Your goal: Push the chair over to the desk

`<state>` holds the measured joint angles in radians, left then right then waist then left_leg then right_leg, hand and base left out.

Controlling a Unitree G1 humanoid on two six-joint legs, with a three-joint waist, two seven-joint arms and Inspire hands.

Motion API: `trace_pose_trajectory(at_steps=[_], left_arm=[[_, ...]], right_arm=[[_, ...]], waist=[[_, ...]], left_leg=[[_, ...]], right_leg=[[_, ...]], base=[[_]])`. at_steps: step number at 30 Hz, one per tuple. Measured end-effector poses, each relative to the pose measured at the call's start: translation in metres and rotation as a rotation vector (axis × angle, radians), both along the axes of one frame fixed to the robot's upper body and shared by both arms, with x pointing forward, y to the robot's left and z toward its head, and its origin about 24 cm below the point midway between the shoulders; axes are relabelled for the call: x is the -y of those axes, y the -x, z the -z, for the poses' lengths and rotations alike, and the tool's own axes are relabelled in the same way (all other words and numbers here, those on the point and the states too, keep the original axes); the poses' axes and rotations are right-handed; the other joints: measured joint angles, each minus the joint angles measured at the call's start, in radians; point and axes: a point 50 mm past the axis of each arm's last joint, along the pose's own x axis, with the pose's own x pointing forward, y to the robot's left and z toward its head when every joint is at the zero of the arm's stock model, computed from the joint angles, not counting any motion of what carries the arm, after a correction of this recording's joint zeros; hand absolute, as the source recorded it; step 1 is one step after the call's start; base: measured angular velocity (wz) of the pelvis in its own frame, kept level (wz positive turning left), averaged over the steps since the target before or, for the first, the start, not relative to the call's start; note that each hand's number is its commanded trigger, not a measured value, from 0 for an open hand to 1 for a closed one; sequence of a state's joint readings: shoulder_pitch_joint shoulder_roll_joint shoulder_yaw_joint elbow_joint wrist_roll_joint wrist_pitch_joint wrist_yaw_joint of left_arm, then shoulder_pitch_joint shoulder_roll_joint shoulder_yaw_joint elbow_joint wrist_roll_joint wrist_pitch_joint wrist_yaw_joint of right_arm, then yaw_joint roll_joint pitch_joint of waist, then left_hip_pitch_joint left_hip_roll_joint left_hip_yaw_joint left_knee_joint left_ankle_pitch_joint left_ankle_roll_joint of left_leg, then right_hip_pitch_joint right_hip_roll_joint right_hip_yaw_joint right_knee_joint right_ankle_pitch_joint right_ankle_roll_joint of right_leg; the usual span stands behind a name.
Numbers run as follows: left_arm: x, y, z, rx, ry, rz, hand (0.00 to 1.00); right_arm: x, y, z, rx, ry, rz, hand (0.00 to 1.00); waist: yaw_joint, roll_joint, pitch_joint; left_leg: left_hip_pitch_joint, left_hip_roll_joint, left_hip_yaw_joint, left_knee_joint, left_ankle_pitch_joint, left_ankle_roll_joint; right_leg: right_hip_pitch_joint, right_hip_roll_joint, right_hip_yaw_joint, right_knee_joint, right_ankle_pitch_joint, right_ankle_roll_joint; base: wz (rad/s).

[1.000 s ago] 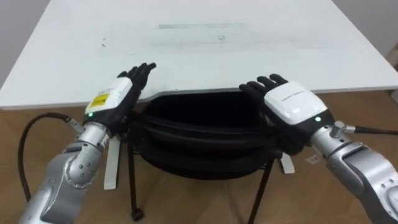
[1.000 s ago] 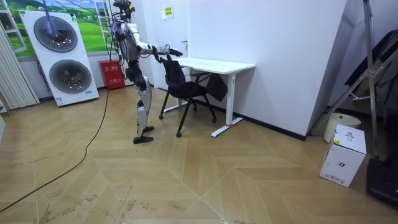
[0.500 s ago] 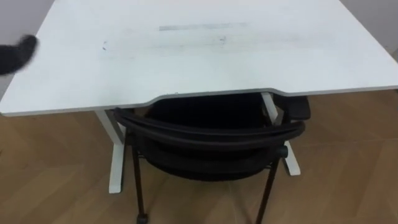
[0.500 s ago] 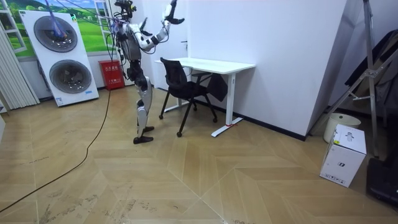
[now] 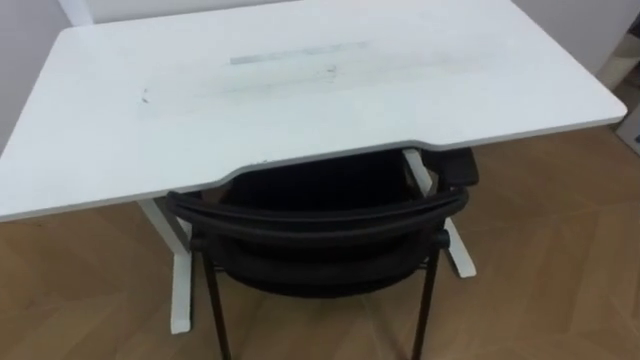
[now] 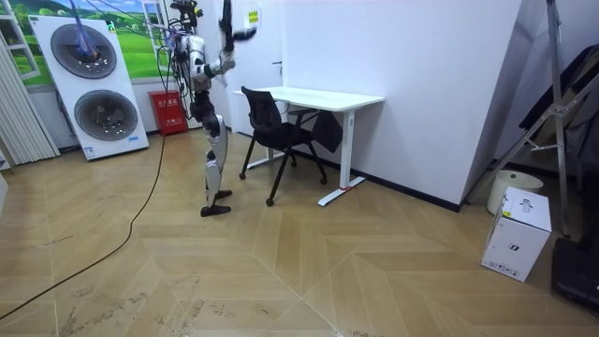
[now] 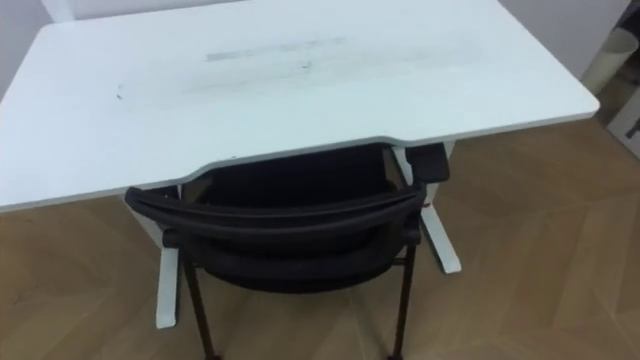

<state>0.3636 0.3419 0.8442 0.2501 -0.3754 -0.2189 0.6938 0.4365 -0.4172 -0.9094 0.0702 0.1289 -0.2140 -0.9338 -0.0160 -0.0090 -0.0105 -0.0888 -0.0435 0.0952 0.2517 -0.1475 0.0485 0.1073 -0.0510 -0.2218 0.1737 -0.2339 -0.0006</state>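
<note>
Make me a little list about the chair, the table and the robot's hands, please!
chair: black chair, seat tucked under the table, backrest at the curved near edge
table: white table, top bare apart from faint smudges
robot: stands behind the chair, facing the table
hands: hands held up high, not touching the chair; both open
floor: wooden floor
nearby: two stacked washing machines behind the robot, white box at the room view's right
</note>
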Motion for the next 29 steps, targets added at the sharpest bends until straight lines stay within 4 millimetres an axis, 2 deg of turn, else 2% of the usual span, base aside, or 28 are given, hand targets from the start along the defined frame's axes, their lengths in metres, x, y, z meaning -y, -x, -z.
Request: trace_pose_trajectory(at_steps=[1,3,4,6,7,9,11,12,13,16,18,19,21,22,24,27,29], left_arm=[[0.004,0.010,0.016,-0.008,0.072,-0.038,0.00],[0.032,0.049,0.079,-0.098,0.346,-0.148,0.00],[0.040,0.059,0.094,-0.130,0.412,-0.177,0.00],[0.072,0.096,0.137,-0.233,0.629,-0.279,0.00],[0.078,0.105,0.145,-0.260,0.671,-0.299,0.00],[0.103,0.144,0.164,-0.370,0.816,-0.356,0.00],[0.124,0.170,0.172,-0.443,0.926,-0.377,0.00],[0.138,0.183,0.177,-0.524,1.008,-0.357,0.00],[0.144,0.187,0.180,-0.562,1.048,-0.336,0.00],[0.169,0.189,0.192,-0.700,1.224,-0.189,0.00],[0.182,0.176,0.203,-0.788,1.314,-0.011,0.00],[0.184,0.171,0.205,-0.803,1.327,0.027,0.00],[0.188,0.149,0.214,-0.878,1.350,0.180,0.00],[0.189,0.141,0.216,-0.898,1.348,0.217,0.00],[0.191,0.116,0.223,-0.979,1.329,0.361,0.00],[0.193,0.088,0.228,-1.067,1.290,0.522,0.00],[0.193,0.076,0.229,-1.084,1.277,0.579,0.00]], right_arm=[[-0.001,0.009,0.021,-0.018,-0.097,0.028,0.00],[-0.022,0.052,0.106,-0.073,-0.506,0.136,0.00],[-0.029,0.063,0.125,-0.082,-0.597,0.167,0.00],[-0.061,0.097,0.182,-0.104,-0.894,0.279,0.00],[-0.068,0.107,0.193,-0.123,-0.958,0.305,0.00],[-0.097,0.148,0.222,-0.197,-1.154,0.412,0.00],[-0.117,0.173,0.234,-0.259,-1.273,0.458,0.00],[-0.129,0.179,0.241,-0.306,-1.354,0.458,0.00],[-0.135,0.181,0.245,-0.333,-1.394,0.449,0.00],[-0.155,0.166,0.264,-0.473,-1.566,0.322,0.00],[-0.163,0.135,0.278,-0.544,-1.659,0.150,0.00],[-0.164,0.128,0.281,-0.562,-1.674,0.111,0.00],[-0.166,0.094,0.290,-0.633,-1.696,-0.053,0.00],[-0.167,0.087,0.291,-0.647,-1.700,-0.090,0.00],[-0.171,0.058,0.296,-0.681,-1.712,-0.230,0.00],[-0.175,0.034,0.298,-0.700,-1.711,-0.376,0.00],[-0.180,0.025,0.299,-0.712,-1.736,-0.441,0.00]], waist=[[0.002,-0.002,0.0007],[0.001,0.005,-0.0040],[0.000,0.008,-0.0057],[-0.005,0.019,-0.0079],[-0.005,0.019,-0.0084],[-0.003,0.020,-0.0092],[-0.005,0.019,-0.0106],[-0.007,0.018,-0.0116],[-0.006,0.018,-0.0115],[-0.006,0.018,-0.0103],[-0.004,0.019,-0.0091],[-0.007,0.019,-0.0088],[-0.006,0.021,-0.0075],[-0.006,0.021,-0.0074],[0.000,0.020,-0.0066],[0.000,0.022,-0.0047],[-0.002,0.022,-0.0039]], left_leg=[[-0.003,0.001,0.000,0.002,-0.003,0.001],[-0.006,0.003,0.001,0.002,-0.010,0.003],[-0.005,0.003,0.001,0.001,-0.010,0.004],[-0.004,-0.002,0.000,0.002,-0.014,0.006],[-0.003,-0.003,0.000,0.001,-0.014,0.007],[-0.003,-0.004,0.000,0.003,-0.019,0.008],[-0.002,-0.004,0.001,0.006,-0.025,0.004],[-0.002,-0.003,0.004,0.007,-0.024,0.006],[-0.001,-0.003,0.004,0.008,-0.024,0.006],[0.012,-0.004,0.002,0.009,-0.026,0.003],[0.013,-0.004,-0.003,0.021,-0.028,0.006],[0.012,-0.004,-0.004,0.026,-0.029,0.007],[0.007,-0.005,-0.018,0.046,-0.031,0.009],[0.003,-0.005,-0.022,0.052,-0.031,0.010],[-0.005,-0.004,-0.028,0.058,-0.029,0.014],[-0.013,-0.005,-0.032,0.061,-0.030,0.013],[-0.023,-0.005,-0.029,0.068,-0.034,0.012]], right_leg=[[-0.003,0.000,0.003,0.001,0.000,0.000],[-0.005,-0.005,0.011,0.003,-0.002,0.004],[-0.004,-0.007,0.011,0.003,-0.003,0.005],[-0.004,-0.018,0.010,0.001,-0.009,0.011],[-0.003,-0.020,0.010,0.001,-0.009,0.011],[0.002,-0.022,0.008,-0.002,-0.010,0.012],[0.006,-0.023,0.008,-0.001,-0.012,0.014],[0.010,-0.023,0.009,0.002,-0.012,0.014],[0.011,-0.023,0.009,0.003,-0.012,0.014],[0.015,-0.023,0.010,0.008,-0.014,0.015],[0.020,-0.025,-0.001,0.012,-0.021,0.016],[0.022,-0.024,-0.004,0.012,-0.021,0.016],[0.032,-0.024,-0.022,0.013,-0.021,0.016],[0.033,-0.023,-0.029,0.013,-0.021,0.016],[0.030,-0.019,-0.030,0.013,-0.020,0.015],[0.027,-0.018,-0.037,0.009,-0.020,0.015],[0.024,-0.014,-0.043,0.007,-0.020,0.014]], base=[[-0.14],[-0.06],[0.00],[0.00],[0.04],[0.00],[0.00],[0.00],[-0.04],[0.00],[0.11],[0.17],[0.24],[0.25],[0.08],[0.04],[0.07]])
